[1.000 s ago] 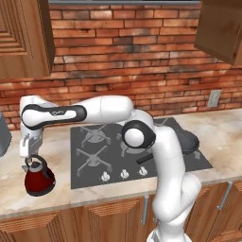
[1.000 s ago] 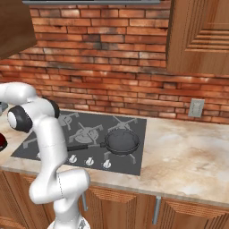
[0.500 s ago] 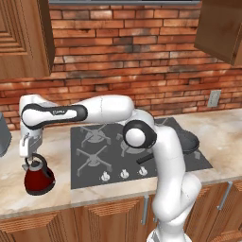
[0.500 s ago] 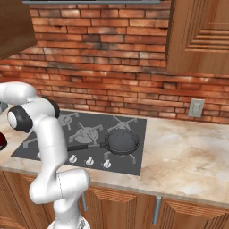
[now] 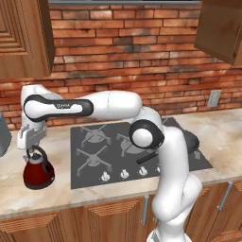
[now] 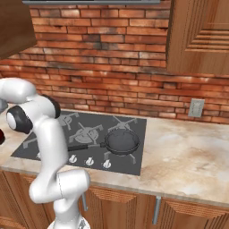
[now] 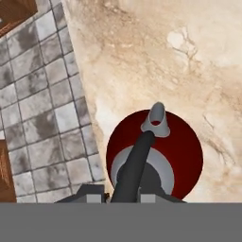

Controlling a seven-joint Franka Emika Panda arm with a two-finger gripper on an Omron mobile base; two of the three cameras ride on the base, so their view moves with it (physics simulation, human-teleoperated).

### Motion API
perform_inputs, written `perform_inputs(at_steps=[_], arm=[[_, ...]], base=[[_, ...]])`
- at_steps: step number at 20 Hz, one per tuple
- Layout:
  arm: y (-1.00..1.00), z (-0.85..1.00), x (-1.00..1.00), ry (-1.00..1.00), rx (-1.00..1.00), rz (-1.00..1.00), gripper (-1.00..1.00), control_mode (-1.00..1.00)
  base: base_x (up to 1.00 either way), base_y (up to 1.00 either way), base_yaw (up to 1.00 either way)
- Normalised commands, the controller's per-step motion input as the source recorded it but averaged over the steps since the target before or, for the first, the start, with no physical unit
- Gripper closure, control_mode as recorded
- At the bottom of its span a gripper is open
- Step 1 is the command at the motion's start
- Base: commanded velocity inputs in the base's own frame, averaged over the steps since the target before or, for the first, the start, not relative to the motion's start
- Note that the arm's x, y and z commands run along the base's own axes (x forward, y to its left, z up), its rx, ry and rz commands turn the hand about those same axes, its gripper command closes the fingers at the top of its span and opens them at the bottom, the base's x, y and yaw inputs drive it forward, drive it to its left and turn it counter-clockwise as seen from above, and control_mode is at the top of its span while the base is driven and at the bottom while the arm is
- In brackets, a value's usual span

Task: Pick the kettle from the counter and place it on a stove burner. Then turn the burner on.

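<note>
The arm reaches far left, wrist turned straight down, fingers (image 5: 33, 150) pinching the black handle of the kettle (image 5: 38, 170), which hangs just above the worktop, near its front edge.

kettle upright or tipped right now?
Upright. The kettle hangs level just above the counter, handle arching straight up into the gripper; the hand view looks squarely down on its lid and spout.

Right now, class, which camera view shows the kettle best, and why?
The left base view: the whole kettle hangs just above the counter, side on, with handle and body plain. The hand view looks straight down on it, so only its top, handle and spout show. The right base view catches only a dark-red sliver at its edge.
</note>
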Motion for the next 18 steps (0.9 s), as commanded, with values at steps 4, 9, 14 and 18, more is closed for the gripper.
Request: perform_inputs(at_steps=[4,9,14,18], arm=[[-0.51,0.15,-0.16,0.0,0.02,-0.31,1.0,-1.0],[-0.68,0.02,-0.11,0.0,0.02,-0.39,1.0,-1.0],[-0.76,0.0,-0.14,0.0,0.04,-0.43,1.0,-1.0],[-0.7,0.03,-0.04,0.0,0.03,-0.43,1.0,-1.0]], base=[[0.0,0.0,0.0],[0.0,0.0,0.0],[0.0,0.0,0.0],[0.0,0.0,0.0]])
